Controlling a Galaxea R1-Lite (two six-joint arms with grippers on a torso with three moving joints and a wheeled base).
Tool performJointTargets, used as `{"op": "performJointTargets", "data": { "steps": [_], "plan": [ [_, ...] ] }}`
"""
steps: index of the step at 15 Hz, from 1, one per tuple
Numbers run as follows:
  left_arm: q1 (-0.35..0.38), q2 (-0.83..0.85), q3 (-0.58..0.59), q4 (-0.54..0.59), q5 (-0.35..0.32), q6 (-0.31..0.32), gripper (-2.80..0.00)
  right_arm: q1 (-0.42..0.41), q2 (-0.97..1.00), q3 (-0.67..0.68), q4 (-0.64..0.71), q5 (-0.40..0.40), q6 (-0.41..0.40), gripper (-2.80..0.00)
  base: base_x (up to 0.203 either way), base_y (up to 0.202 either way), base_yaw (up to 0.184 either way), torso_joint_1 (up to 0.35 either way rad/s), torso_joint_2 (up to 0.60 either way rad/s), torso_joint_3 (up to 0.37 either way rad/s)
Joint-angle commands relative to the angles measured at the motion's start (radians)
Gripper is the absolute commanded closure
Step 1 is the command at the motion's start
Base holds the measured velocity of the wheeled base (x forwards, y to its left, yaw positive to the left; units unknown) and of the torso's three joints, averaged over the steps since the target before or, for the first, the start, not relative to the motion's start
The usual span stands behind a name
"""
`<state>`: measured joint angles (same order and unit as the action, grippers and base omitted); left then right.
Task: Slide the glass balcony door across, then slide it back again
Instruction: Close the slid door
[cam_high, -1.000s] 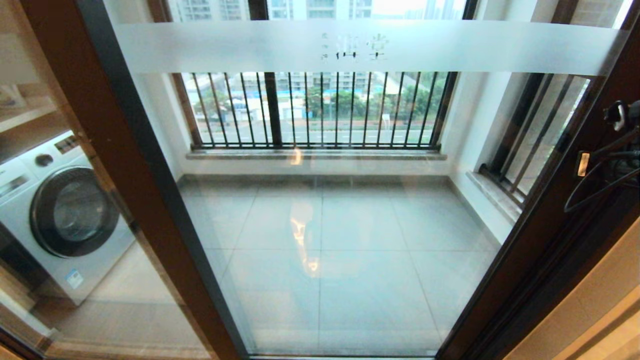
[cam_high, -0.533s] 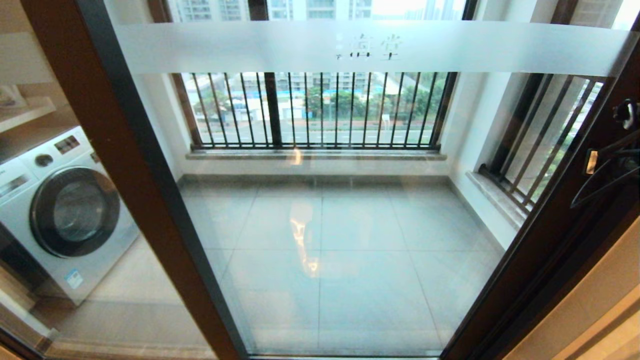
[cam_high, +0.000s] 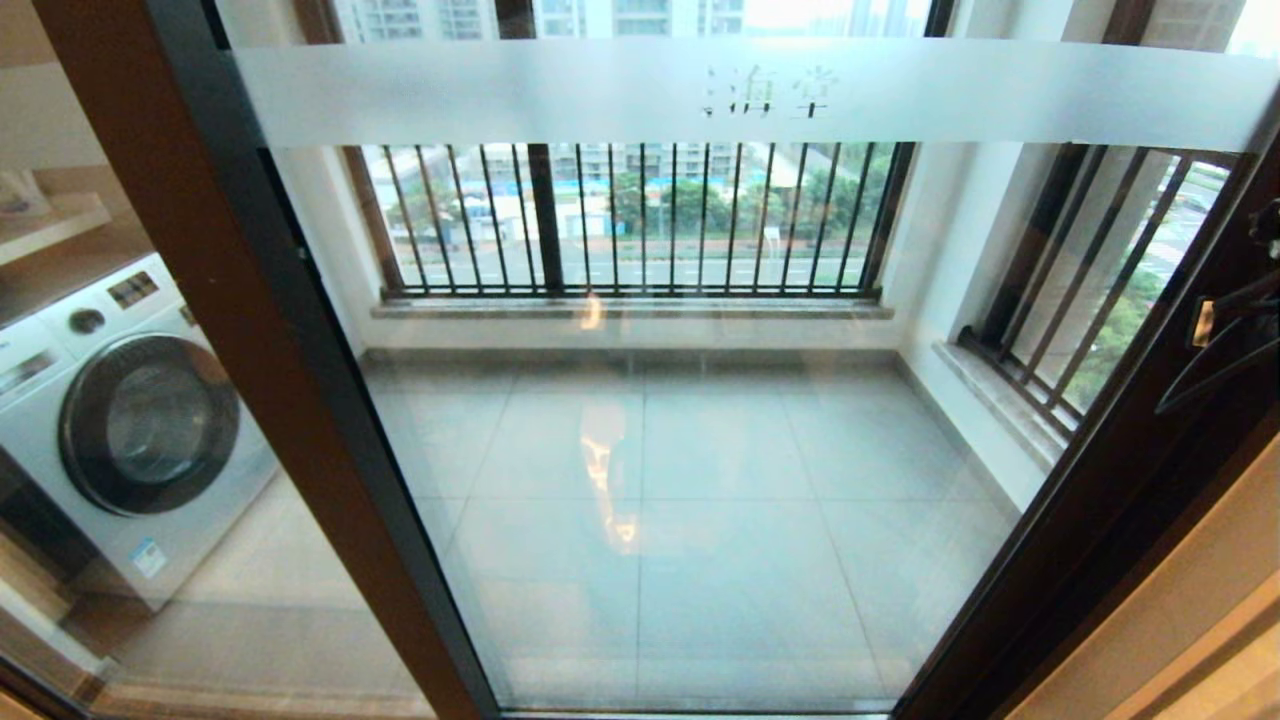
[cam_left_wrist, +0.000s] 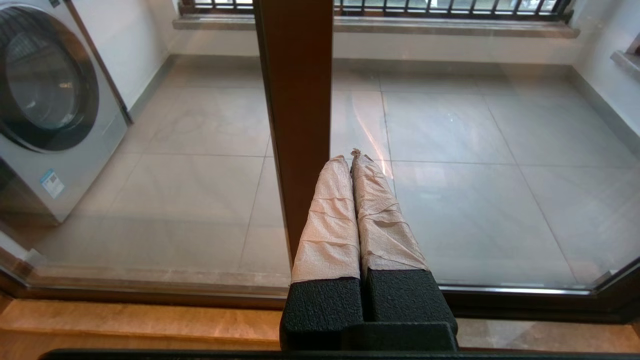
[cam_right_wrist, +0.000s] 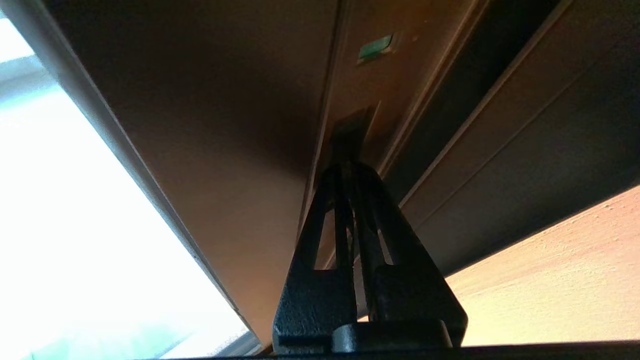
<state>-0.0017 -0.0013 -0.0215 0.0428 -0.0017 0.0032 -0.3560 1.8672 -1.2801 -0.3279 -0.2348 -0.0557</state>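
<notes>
The glass balcony door (cam_high: 680, 400), a tall clear pane in a dark brown frame with a frosted white band (cam_high: 600, 95) bearing Chinese characters near its top, is filling most of the head view, and its right-hand stile is sitting close to the dark fixed door frame (cam_high: 1110, 600) at the right edge. Judged from this position, the door is standing at or near one end of its travel; the pictures alone are not showing which of the two slides is in hand, so at least part of the task is probably remaining. The right gripper (cam_right_wrist: 350, 172) is working at that stile: in the right wrist view its black fingers are drawn together to a narrow point, with the tips resting at the small dark lock plate (cam_right_wrist: 350, 130) on the brown stile; whether they are pinching anything there cannot be told. In the head view only dark cabling and part of the arm are showing at the right edge. The left gripper (cam_left_wrist: 352, 160), its fingers wrapped in pale tape and pressed together with nothing between them, is idling low down, pointing at the brown middle stile (cam_left_wrist: 295, 100). Beyond the glass, a white front-loading washing machine (cam_high: 120, 420), black barred railing windows (cam_high: 640, 220) and a grey tiled floor (cam_high: 700, 520) are visible. Nothing loose is seen lying in the bottom track.
</notes>
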Motion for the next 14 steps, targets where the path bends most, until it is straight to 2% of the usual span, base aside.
{"op": "performJointTargets", "data": {
  "steps": [1, 4, 9, 14],
  "plan": [
    [0.000, 0.000, 0.000, 0.000, 0.000, 0.000, 0.00, 0.002, -0.049, 0.024, 0.014, 0.018, -0.001, 0.00, 0.000, 0.000, 0.000, 0.000, 0.00, 0.000],
    [0.000, 0.000, 0.000, 0.000, 0.000, 0.000, 0.00, 0.005, -0.136, 0.073, 0.017, 0.059, -0.033, 0.00, 0.000, 0.000, 0.000, 0.005, 0.01, 0.001],
    [0.000, 0.000, 0.000, 0.000, 0.000, 0.000, 0.00, 0.011, -0.313, 0.170, 0.059, 0.091, -0.150, 0.00, 0.000, 0.000, 0.000, 0.000, 0.00, 0.000],
    [0.000, 0.000, 0.000, 0.000, 0.000, 0.000, 0.00, 0.011, -0.334, 0.170, 0.113, 0.090, -0.167, 0.00, 0.000, 0.000, 0.000, 0.000, 0.00, 0.000]
  ]
}}
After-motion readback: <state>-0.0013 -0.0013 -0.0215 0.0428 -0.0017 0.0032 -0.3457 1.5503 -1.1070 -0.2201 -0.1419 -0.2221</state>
